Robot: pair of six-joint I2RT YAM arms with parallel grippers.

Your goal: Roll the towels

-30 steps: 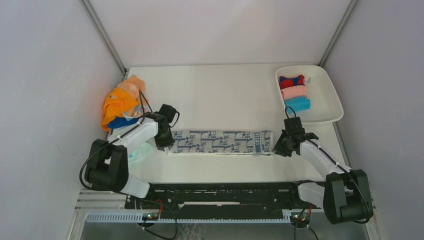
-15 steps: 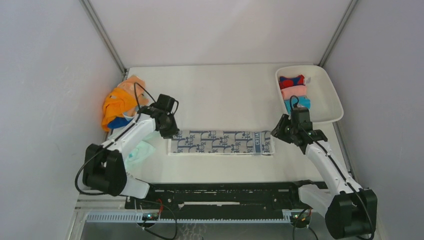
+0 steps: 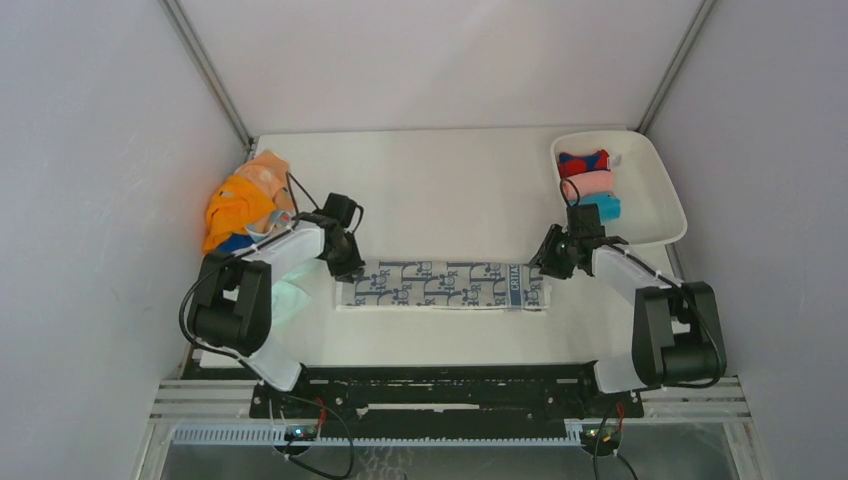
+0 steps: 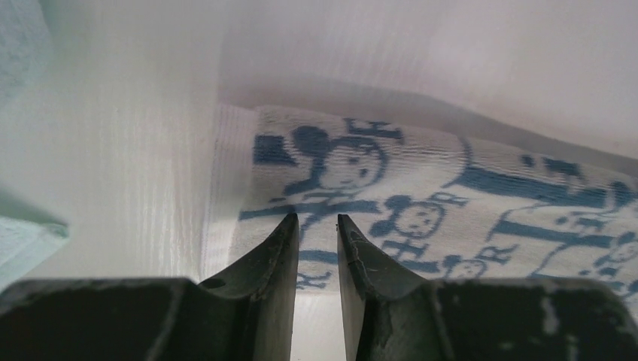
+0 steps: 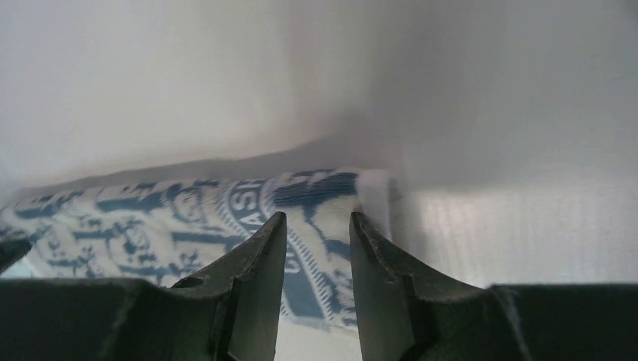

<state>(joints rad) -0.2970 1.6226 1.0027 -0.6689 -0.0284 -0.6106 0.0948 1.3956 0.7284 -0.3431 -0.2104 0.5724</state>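
Observation:
A white towel with blue printed figures (image 3: 443, 285) lies flat as a long folded strip across the middle of the table. My left gripper (image 3: 349, 268) is at its left end, near the far corner. In the left wrist view the jaws (image 4: 316, 219) stand narrowly apart just above the towel (image 4: 451, 203), holding nothing. My right gripper (image 3: 546, 264) is at the towel's right end, near the far corner. In the right wrist view the jaws (image 5: 317, 216) stand apart over the blue emblem on the towel (image 5: 188, 207), holding nothing.
A white tray (image 3: 665, 205) at the back right holds three rolled towels: red and blue (image 3: 583, 162), pink (image 3: 588, 184), light blue (image 3: 596, 208). An orange towel pile (image 3: 240, 205) and a mint towel (image 3: 288, 300) lie at the left, beside my left arm.
Both grippers have moved from the near side of the towel's ends towards its far corners and are now low over it. The towel has not moved.

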